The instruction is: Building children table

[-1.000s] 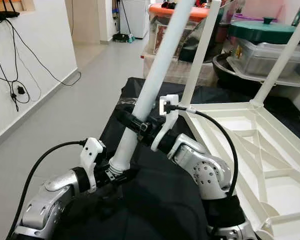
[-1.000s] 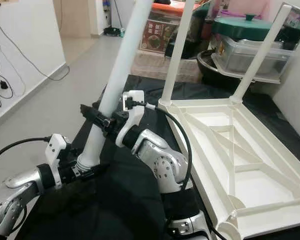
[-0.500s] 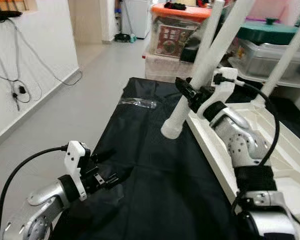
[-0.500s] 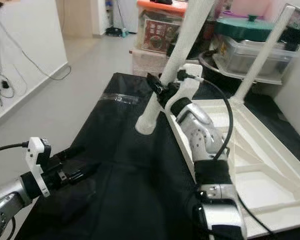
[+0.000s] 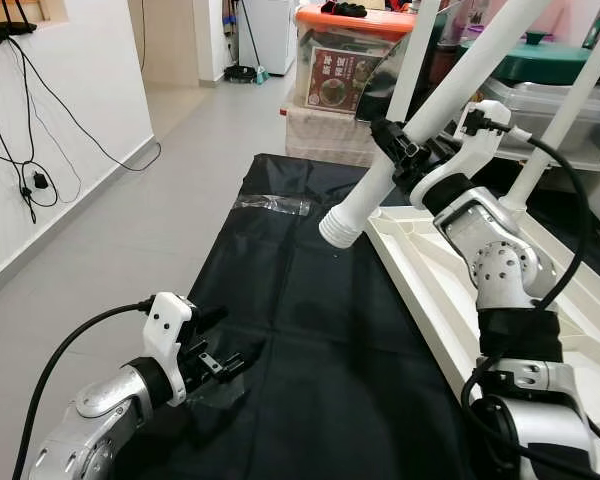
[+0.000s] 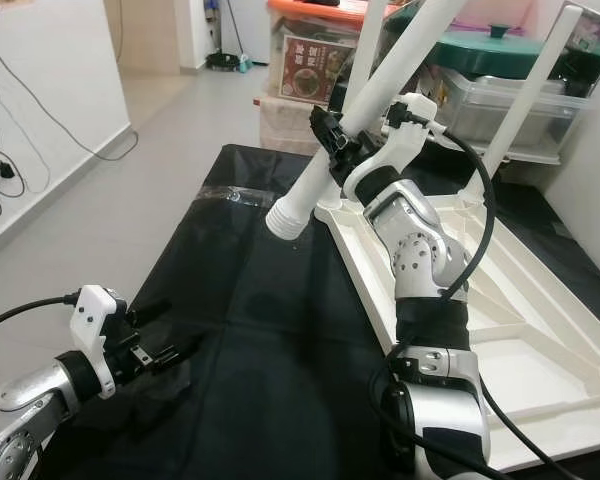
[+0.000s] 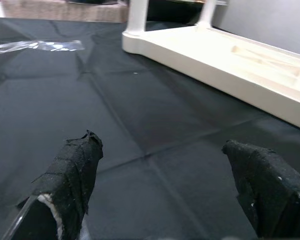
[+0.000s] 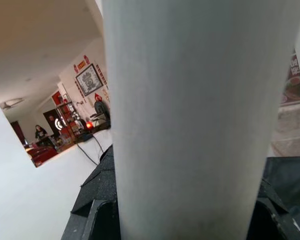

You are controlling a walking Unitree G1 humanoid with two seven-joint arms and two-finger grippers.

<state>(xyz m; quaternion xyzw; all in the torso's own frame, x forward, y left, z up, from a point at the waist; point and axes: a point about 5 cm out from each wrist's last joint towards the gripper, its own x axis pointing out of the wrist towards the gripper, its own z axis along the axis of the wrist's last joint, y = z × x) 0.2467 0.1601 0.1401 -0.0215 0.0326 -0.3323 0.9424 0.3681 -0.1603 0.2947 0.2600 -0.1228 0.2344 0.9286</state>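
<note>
Carrying: leg toward its socket, as I judge the step.
Tabletop: upside down on black-covered bench, two legs fitted.
Table leg: tilted, in air.
Right claw: clamped around the leg.
Left claw: spread wide, holding nothing.
Next: align threaded end with a free corner.

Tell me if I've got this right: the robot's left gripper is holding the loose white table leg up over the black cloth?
Not quite. The right gripper holds the white table leg over the black cloth; the left gripper is open low over the cloth, as the left eye view shows.
</note>
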